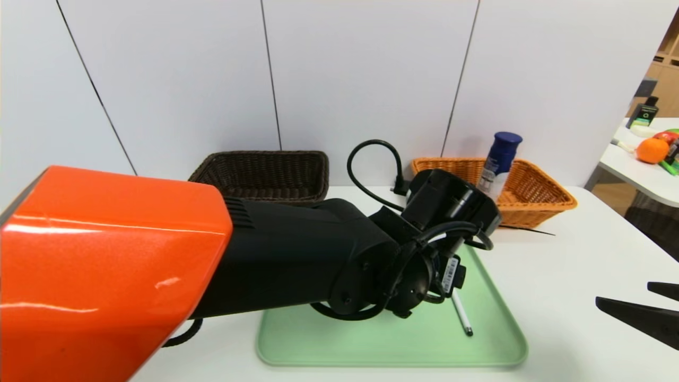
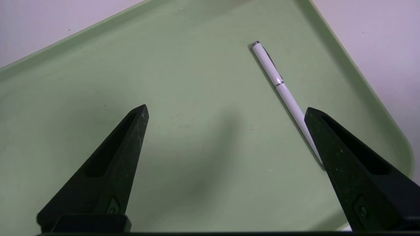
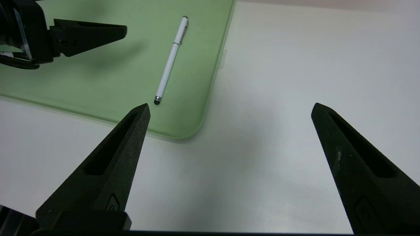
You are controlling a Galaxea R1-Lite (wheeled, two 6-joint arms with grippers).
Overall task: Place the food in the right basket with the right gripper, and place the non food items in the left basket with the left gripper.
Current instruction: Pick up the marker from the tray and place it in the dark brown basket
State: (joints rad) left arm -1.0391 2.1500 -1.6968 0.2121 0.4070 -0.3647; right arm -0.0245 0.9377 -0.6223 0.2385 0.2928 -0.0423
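A: The arm (image 1: 297, 265) covers the pen's (image 1: 462, 315) upper half and much of the tray (image 1: 392, 345).
B: It also hides the dark basket's (image 1: 265, 170) front and the canister's (image 1: 496, 164) base.
A: The right gripper (image 1: 636, 307) is cut off at the frame edge.
B: The side table's (image 1: 636, 164) items are too small; one is perhaps an orange (image 1: 652, 150).

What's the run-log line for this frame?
left gripper: jaws open, over tray, near pen | right gripper: open, over table | canister: in right basket

Bright, even light (soft shadows)
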